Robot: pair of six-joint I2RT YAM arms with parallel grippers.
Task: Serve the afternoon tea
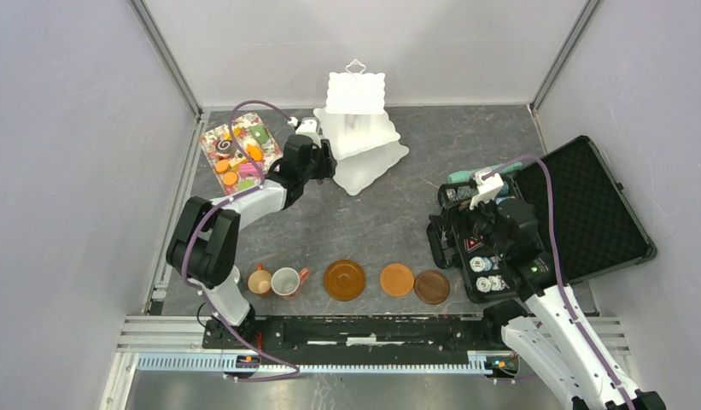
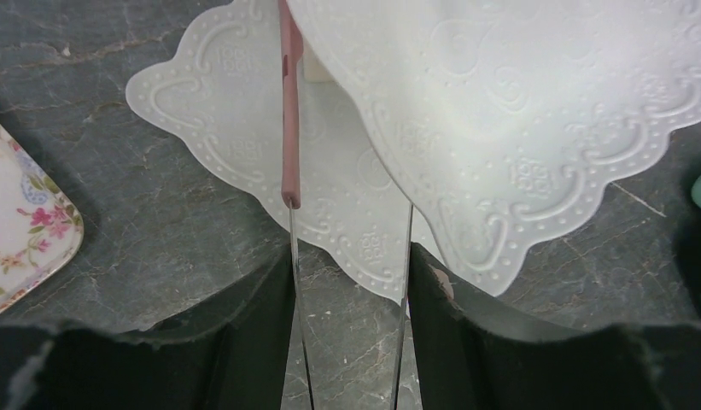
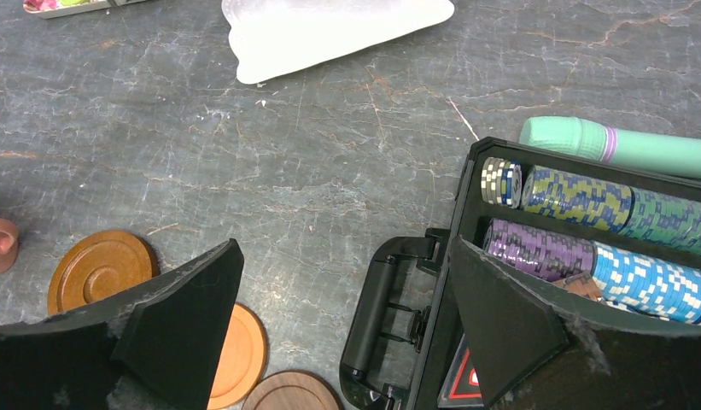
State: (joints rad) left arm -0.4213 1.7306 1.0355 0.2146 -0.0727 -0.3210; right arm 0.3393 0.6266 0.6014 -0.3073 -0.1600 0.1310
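At the far left the floral tray (image 2: 31,231) carries the toy cakes (image 1: 242,152), heaped together as a stock to draw from. Judging by that, none has been served yet: I see no cake on any tier.

Near the left arm's base stand the mugs (image 1: 285,280). Two show plainly, and a third may be tucked behind the arm.

The left claw (image 2: 351,260) reaches to the far side, between the tray and the white stand (image 1: 357,132). Its fingers are partway apart and seem to press on the two thin metal arms of a pair of tongs (image 2: 289,128). That would explain the narrow gap: the tongs need squeezing, not a full bite. One tong arm ends in a pink tip above the lowest tier, and the other slips out of sight under the edge of the tier above. A cream-coloured toy cake sits between them. The stand lies just ahead of this claw, its scalloped rim almost at the fingertips.

To the right, along the near edge of the bench (image 1: 415,171), three saucers (image 1: 397,279) lie in a row, spaced as if each awaits a mug.

The right claw (image 3: 342,248) hangs wide apart and empty above the bench by the handle of the open black case (image 1: 603,205). The saucers lie just to its left, and the stand is well off on the far side.
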